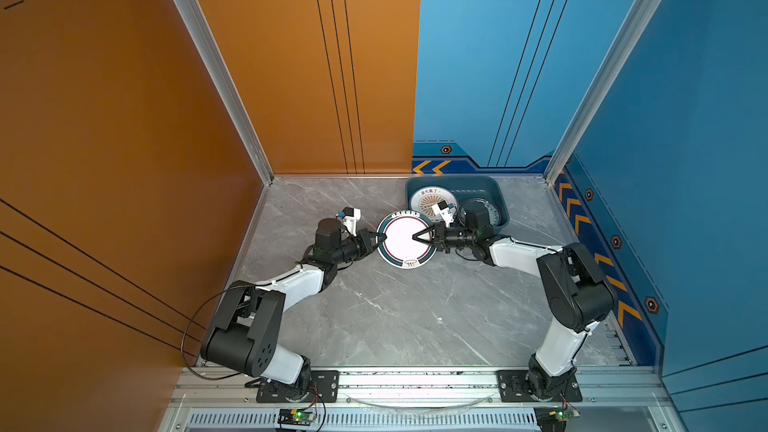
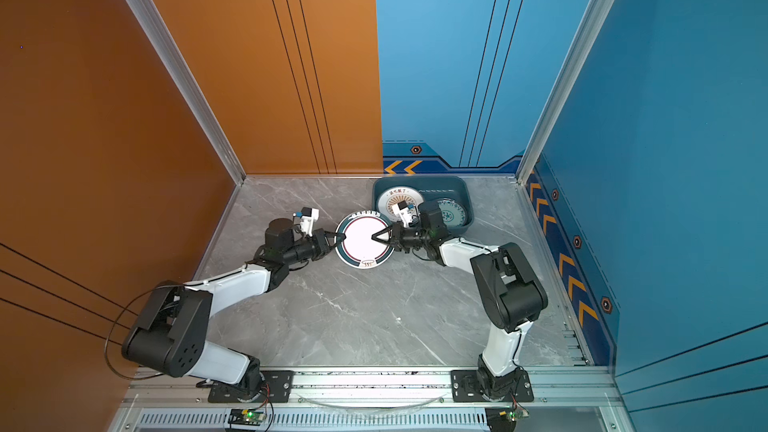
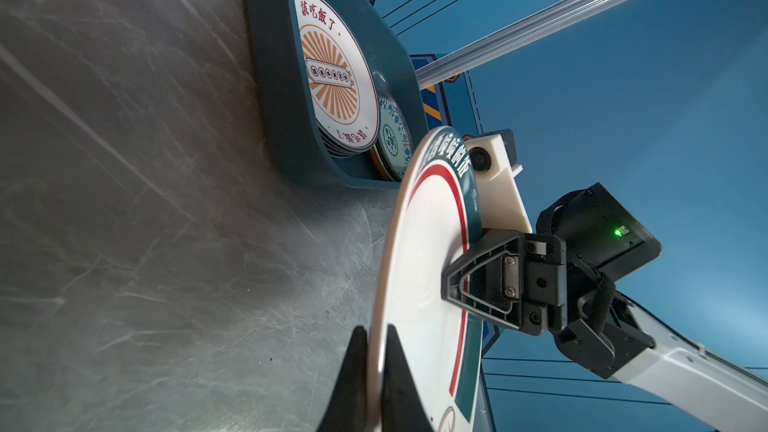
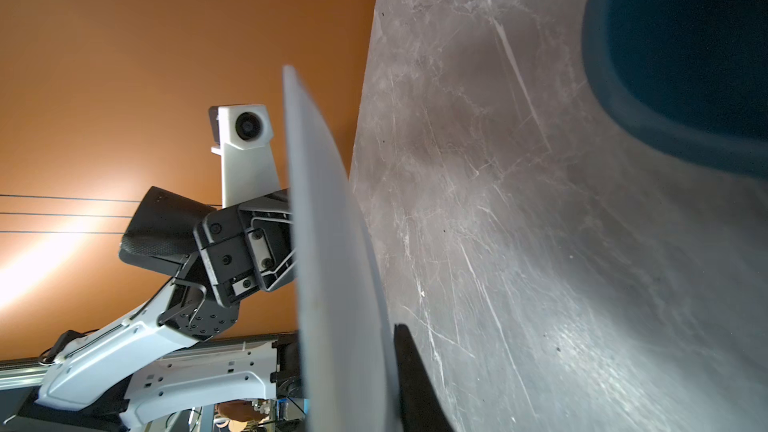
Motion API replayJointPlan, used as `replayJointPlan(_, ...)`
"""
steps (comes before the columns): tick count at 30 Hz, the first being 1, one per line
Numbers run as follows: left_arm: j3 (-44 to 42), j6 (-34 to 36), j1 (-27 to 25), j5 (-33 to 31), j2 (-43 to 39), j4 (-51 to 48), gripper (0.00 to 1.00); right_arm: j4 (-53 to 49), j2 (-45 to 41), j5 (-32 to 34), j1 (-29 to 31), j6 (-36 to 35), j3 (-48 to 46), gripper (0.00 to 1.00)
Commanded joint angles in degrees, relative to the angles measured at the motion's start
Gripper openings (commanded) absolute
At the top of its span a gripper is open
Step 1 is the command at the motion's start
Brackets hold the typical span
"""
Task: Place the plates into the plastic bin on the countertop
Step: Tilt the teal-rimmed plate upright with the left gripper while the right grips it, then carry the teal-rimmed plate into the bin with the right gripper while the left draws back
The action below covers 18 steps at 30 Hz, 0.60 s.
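Right now we hold the dark-rimmed plate (image 1: 405,243) between both pincers, lifted clear of the counter (image 1: 374,317) and just beside the plastic bin (image 1: 453,179), off its near corner. Our left pincer (image 1: 382,237) is clamped on the rim farthest from the bin. Our right pincer (image 1: 415,238) grips from the bin side, one finger flat on the top face and one underneath. We judge this a handover: the bin sits on the right pincer's side, and two opposed grips keep the plate roughly level. It is white in the middle, with a thin red ring, a broad dark teal border bearing white characters and a small emblem. Inside the bin lie a sunburst plate (image 1: 424,201) and a teal patterned plate (image 1: 495,211).
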Motion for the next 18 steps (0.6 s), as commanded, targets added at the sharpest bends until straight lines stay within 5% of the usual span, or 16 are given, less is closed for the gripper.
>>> replayJointPlan(1,0.96,2.90,-1.84,3.24,0.72,1.17,0.09,5.18,0.31,-1.40,1.09,3.34,-0.07,0.09)
replayJointPlan(8,0.87,3.08,-1.85,2.66,0.66,1.17,0.32,1.10,-1.13,-0.14,-0.06,1.19,0.03,0.00)
replayJointPlan(18,1.73,7.70,-1.84,0.19,-1.05,-5.30,0.67,-24.30,-4.97,9.25,-6.14,-12.07,7.05,0.00)
